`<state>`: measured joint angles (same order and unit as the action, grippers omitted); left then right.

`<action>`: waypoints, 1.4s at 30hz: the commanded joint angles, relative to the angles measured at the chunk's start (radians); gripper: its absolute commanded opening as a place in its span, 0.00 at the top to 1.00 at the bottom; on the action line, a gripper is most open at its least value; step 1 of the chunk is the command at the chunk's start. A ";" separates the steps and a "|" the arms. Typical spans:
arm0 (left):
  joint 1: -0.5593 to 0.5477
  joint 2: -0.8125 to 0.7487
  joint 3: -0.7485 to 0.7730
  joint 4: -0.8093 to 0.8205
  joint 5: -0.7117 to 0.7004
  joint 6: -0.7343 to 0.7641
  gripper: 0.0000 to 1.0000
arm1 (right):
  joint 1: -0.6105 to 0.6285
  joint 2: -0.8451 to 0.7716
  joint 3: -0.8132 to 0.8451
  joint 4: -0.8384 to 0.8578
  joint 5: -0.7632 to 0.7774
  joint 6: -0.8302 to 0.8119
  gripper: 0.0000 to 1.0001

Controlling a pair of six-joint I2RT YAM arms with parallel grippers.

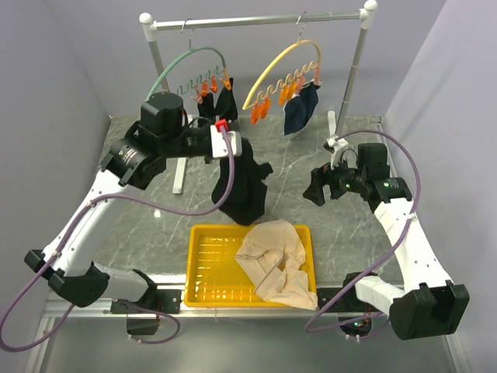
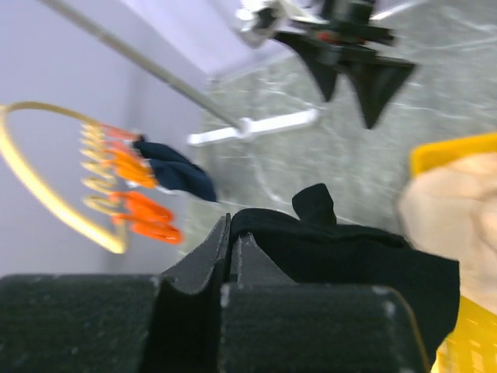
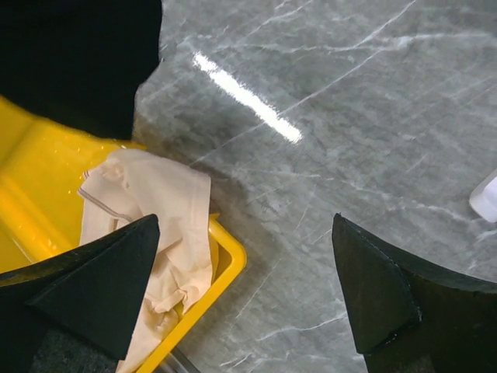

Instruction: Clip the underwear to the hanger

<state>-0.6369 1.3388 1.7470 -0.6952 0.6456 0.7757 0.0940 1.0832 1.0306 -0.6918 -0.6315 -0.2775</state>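
Nearest the arm bases, a yellow tray (image 1: 203, 256) sits at the front of the marble desk (image 1: 311, 155), with a beige garment (image 1: 276, 260) heaped in its right half and spilling over the rim. Just beyond the tray's far edge the black underwear (image 1: 247, 186) hangs in a loose fold. Its top edge is pinched in the left pincer (image 2: 234, 241), whose jaws are pressed tight on the fabric. Whether its lower end rests on the desk cannot be told. To the right, the right pincer (image 3: 245, 225) hovers over bare marble with its jaws spread wide and nothing between them. At the back, a rack bar (image 1: 256, 20) carries two arc hangers. The green hanger (image 1: 182, 64) is on the left. The pale yellow hanger (image 1: 273, 70) is on the right, with orange clips (image 1: 262, 111) along its wire and a navy garment (image 1: 301, 107) clipped at its right end. The underwear is well apart from it.
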 commanded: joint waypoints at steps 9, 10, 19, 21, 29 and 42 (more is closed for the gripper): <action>0.032 0.011 -0.271 0.270 0.046 -0.001 1.00 | 0.000 0.035 0.046 0.118 0.084 0.081 0.02; 0.025 0.011 -0.346 0.261 0.067 0.000 1.00 | -0.003 0.041 0.052 0.117 0.082 0.083 0.02; -0.182 -0.105 -0.581 -0.017 0.229 0.212 1.00 | -0.005 0.148 0.138 0.069 0.066 0.051 0.09; -0.257 -0.130 -0.618 -0.091 0.204 0.278 0.96 | -0.005 0.182 0.146 0.074 0.059 0.052 0.12; -0.316 -0.236 -0.794 0.075 0.074 0.082 0.07 | 0.026 0.345 0.197 0.127 0.117 0.133 0.35; 0.107 -0.279 -0.879 0.375 -0.096 -0.680 0.08 | 0.159 0.655 0.299 0.091 0.194 0.255 0.55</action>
<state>-0.5827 1.0088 0.8864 -0.3893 0.6010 0.3054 0.2180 1.6855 1.2716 -0.5858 -0.4519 -0.0517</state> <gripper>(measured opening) 0.928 0.450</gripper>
